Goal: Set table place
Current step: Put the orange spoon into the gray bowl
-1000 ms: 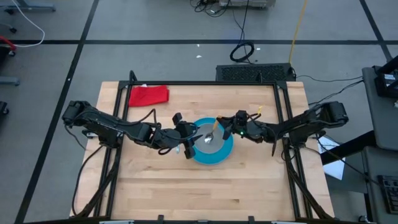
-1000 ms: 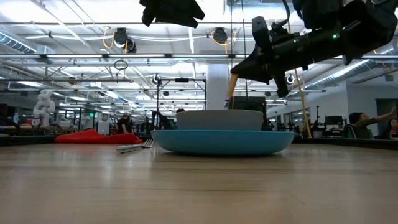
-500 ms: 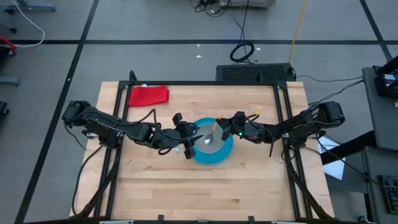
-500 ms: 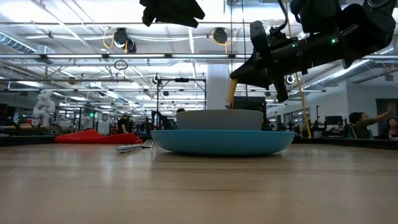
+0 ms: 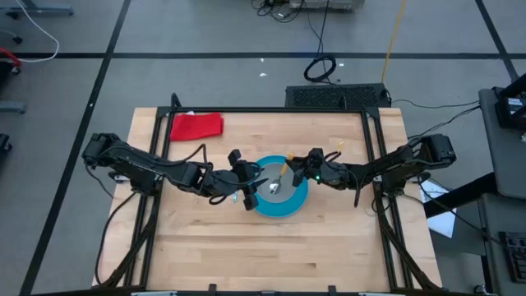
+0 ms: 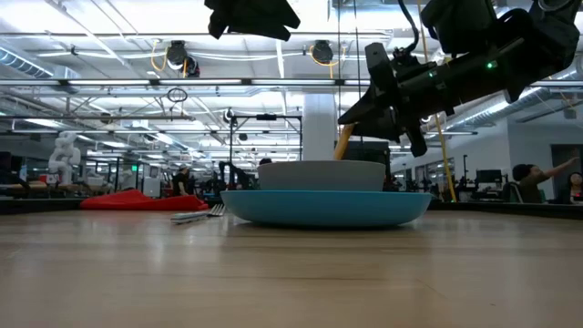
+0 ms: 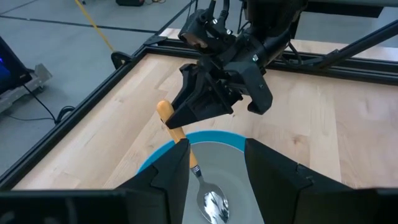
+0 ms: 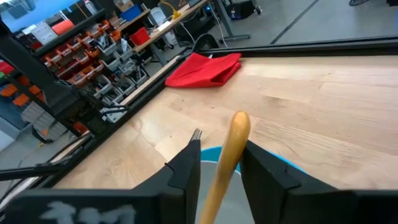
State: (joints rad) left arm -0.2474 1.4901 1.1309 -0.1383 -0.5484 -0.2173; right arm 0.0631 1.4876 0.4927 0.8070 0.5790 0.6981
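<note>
The blue plate (image 5: pixel 294 204) lies mid-table with the grey bowl (image 5: pixel 283 194) standing on it; both also show in the low view, the plate (image 6: pixel 328 207) under the bowl (image 6: pixel 321 174). My right gripper (image 5: pixel 293 172) is over the plate's far right rim, part open around the orange-handled spoon (image 7: pixel 194 168). My left gripper (image 5: pixel 249 194) hovers open and empty over the plate's left rim. The fork (image 6: pixel 195 217) lies flat on the table left of the plate; its tines (image 8: pixel 196 134) show past the plate's rim. My right gripper has the spoon's orange handle (image 8: pixel 224 163) loose between its two parted fingers, a little below the handle's free end (image 8: pixel 239 121), which sticks out past them. The fingers slant down from the table's right side. The spoon is tilted, its silver bowl (image 7: pixel 211 204) down inside the grey bowl.
A folded red cloth (image 5: pixel 196 125) lies at the table's far left corner. The black frame (image 5: pixel 271 110) runs along the table's edges. Bare wood (image 5: pixel 263 255) stretches from the plate to the near edge.
My right gripper has sunk a little toward the grey bowl and tipped. The spoon's handle has gone lower with it and leans over more, while its silver bowl stays inside the grey bowl.
</note>
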